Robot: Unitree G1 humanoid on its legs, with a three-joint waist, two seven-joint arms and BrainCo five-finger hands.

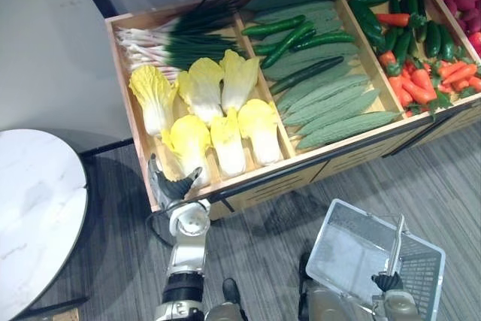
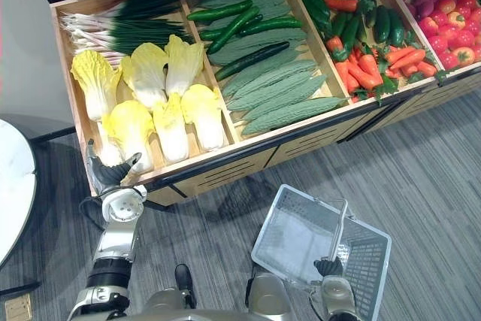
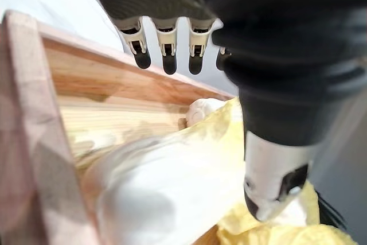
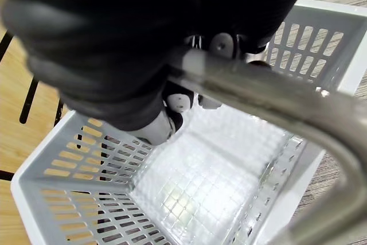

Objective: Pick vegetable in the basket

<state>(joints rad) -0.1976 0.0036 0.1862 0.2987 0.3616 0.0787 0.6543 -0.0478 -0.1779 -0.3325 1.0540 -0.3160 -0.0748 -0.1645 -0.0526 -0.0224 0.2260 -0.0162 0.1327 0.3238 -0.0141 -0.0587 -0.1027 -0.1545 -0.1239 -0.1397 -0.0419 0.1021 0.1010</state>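
Several yellow napa cabbages (image 1: 186,144) lie in the left compartment of a long wooden crate (image 1: 248,182). My left hand (image 1: 171,186) is open at the crate's front left corner, fingers (image 3: 166,55) straight and thumb (image 3: 269,187) spread just above the white base of the nearest cabbage (image 3: 166,193). A grey plastic basket (image 1: 322,240) hangs empty above the floor in front of the crate. My right hand (image 1: 388,282) is shut on its metal handle (image 4: 275,98).
Green onions (image 1: 173,39) lie behind the cabbages. Cucumbers (image 1: 289,35) and bitter gourds (image 1: 331,107) fill the middle compartment; carrots (image 1: 421,80) and dark peppers lie to the right. A round white table (image 1: 34,208) stands at my left.
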